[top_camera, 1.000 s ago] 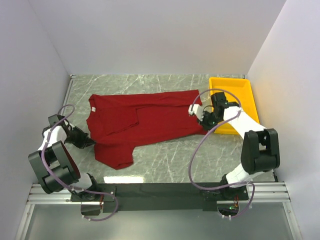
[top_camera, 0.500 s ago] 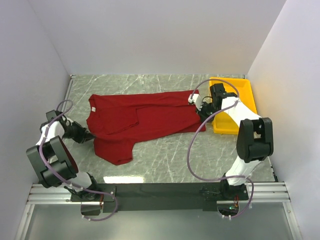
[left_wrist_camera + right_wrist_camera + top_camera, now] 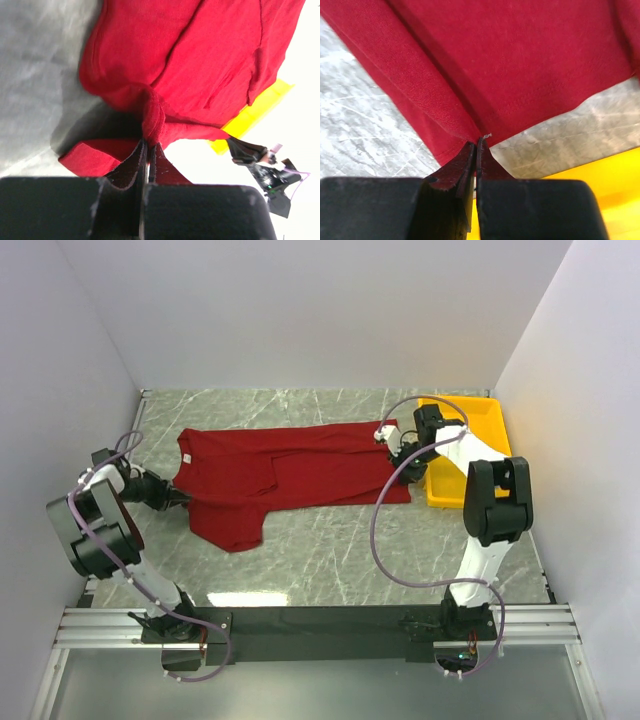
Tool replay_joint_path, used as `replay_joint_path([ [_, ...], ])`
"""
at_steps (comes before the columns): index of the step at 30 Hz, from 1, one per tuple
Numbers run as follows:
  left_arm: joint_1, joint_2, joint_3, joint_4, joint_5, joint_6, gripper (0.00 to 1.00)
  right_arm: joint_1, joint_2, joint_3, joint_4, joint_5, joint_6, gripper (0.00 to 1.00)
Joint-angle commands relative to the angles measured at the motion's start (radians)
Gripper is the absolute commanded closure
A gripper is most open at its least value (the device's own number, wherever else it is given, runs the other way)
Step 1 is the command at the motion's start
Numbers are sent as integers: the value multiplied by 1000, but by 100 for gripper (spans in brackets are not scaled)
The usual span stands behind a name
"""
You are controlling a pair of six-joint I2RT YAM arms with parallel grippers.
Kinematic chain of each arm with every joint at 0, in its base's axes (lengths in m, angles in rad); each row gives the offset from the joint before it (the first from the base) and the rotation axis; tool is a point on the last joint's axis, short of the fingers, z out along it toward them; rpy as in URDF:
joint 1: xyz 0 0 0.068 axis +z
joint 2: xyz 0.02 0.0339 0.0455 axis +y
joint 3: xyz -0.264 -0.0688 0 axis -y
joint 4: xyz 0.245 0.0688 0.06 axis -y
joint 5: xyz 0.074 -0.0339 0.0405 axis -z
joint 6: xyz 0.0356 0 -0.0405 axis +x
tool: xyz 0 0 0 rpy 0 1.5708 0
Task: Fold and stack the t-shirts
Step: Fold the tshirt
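Top view: dark red short-sleeved cloth t-shirt (image 3: pixel 290 472) is laid flat on the grey marble-patterned table top (image 3: pixel 340 550), in the far half, with its length running left to right. The neck end is seen at the left and the hem end at the right. The far part of the cloth is doubled over the body, giving a slanted fold line through the middle. One sleeve portion (image 3: pixel 230 525) is extended toward the near side at the left end.

Left gripper (image 3: pixel 182 498): placed low at the left edge of the garment, beside the neck end. In the left wrist view the black fingers are pressed together, with a bunched ridge of red cloth nipped between the tips and lifted slightly off the table.

Right gripper (image 3: pixel 402 468): placed at the right end of the garment, at the hem, just beside the left wall of the yellow rectangular plastic tray (image 3: pixel 482 412). In the right wrist view the jaws are seen nearly closed on the thin hem edge, where two taut creases in the cloth meet at the tips. Bare table is visible to either side of that pinch and a yellow strip of tray at the lower right.

The tray is set at the far right of the table, touching or nearly touching the right hem corner; which cannot be told
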Motion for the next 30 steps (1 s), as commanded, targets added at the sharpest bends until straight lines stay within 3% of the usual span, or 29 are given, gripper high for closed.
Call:
replay_joint_path([
  [1,7,36,66,40,48,-20,99,-8,14,39,19,48,59,100],
  [14,6,172,181,66,72,-52,99,-8,67,125,36,45,130,100],
  [30,6,214,175,70,71,-37,99,4,96,156,50,56,153,98],
])
